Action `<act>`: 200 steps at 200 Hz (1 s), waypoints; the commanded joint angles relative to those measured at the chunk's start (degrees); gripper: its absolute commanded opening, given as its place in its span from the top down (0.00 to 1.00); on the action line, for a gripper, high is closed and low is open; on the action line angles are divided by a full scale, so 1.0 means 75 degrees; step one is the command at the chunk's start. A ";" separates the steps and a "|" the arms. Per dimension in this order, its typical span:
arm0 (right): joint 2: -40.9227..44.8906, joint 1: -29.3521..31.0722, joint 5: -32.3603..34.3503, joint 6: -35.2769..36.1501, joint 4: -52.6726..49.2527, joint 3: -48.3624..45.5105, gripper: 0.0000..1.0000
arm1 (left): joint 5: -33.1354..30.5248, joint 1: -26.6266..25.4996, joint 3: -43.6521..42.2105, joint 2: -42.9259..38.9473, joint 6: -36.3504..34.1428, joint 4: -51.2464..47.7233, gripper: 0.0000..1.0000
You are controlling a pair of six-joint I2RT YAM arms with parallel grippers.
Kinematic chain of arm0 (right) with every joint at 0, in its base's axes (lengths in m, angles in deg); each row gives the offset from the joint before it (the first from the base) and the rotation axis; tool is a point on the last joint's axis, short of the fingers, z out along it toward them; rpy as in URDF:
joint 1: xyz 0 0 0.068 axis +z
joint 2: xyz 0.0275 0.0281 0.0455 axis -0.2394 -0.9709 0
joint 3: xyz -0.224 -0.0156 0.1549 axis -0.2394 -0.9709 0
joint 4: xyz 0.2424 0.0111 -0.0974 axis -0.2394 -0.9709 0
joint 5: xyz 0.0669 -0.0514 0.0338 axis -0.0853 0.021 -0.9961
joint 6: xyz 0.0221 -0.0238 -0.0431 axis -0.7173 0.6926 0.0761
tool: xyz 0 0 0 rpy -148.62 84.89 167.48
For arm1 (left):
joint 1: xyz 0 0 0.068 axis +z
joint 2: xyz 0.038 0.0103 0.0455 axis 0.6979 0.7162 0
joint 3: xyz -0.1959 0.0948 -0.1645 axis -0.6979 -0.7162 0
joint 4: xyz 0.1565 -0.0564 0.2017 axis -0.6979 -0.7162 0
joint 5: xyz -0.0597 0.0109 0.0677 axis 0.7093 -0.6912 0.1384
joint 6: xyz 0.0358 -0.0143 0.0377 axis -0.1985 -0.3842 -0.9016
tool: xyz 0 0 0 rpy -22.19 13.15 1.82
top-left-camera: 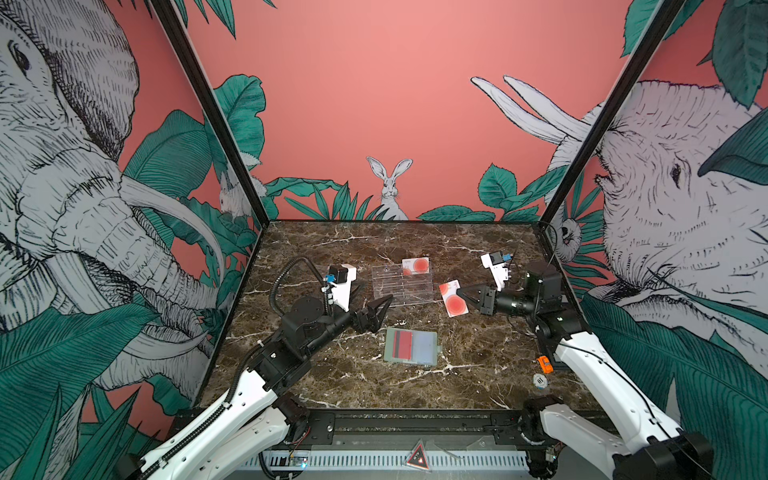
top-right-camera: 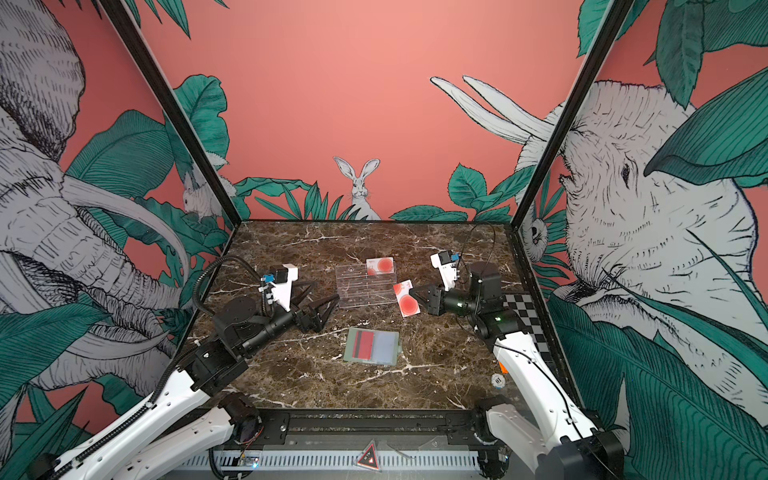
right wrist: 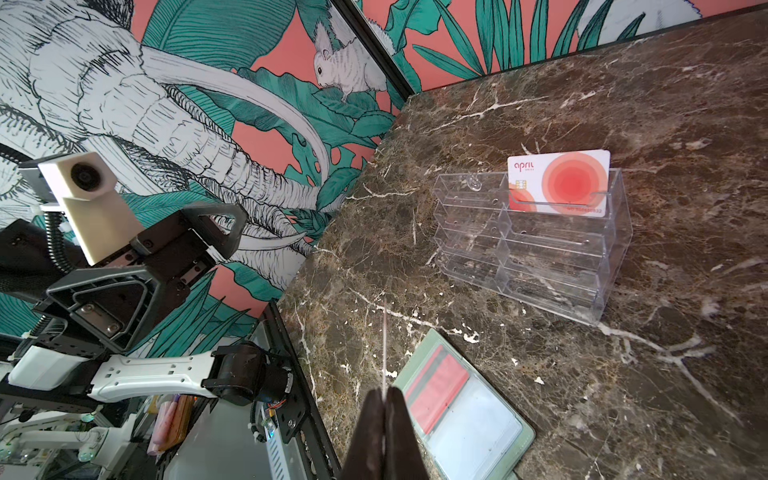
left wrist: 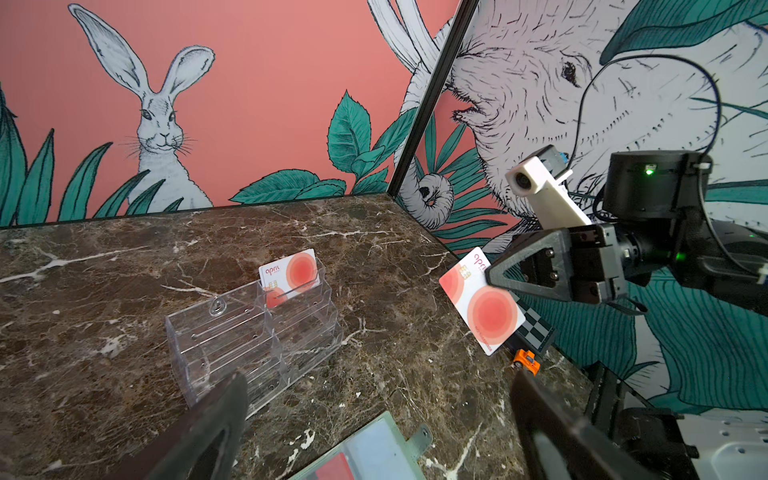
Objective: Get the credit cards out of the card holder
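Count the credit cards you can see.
3 credit cards: one in the clear acrylic stand, one held by the right gripper, one red-faced inside the card holder; others may hide there.

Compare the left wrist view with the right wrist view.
Only left wrist: the printed face of the credit card pinched in the right gripper; an orange toy car. Only right wrist: the left gripper seen whole, open and empty. Both: the clear stand with a card in its top tier, and the open card holder with a red card inside.
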 commanded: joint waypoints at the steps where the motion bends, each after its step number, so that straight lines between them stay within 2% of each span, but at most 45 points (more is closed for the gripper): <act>1: 0.0114 0.0080 0.0118 0.0332 -0.0010 0.0246 1.00 | -0.0096 0.0041 -0.0176 -0.0203 -0.0322 -0.0135 0.01; 86: 0.0103 0.0284 0.0362 0.1322 -0.0323 0.0221 1.00 | -0.0246 0.0039 -0.0337 -0.0658 -0.0627 -0.0622 0.01; 200: 0.0688 0.0517 0.1191 0.3705 -0.0925 -0.0008 1.00 | -0.0732 0.0048 -0.0566 -0.1192 -0.0781 -0.1319 0.01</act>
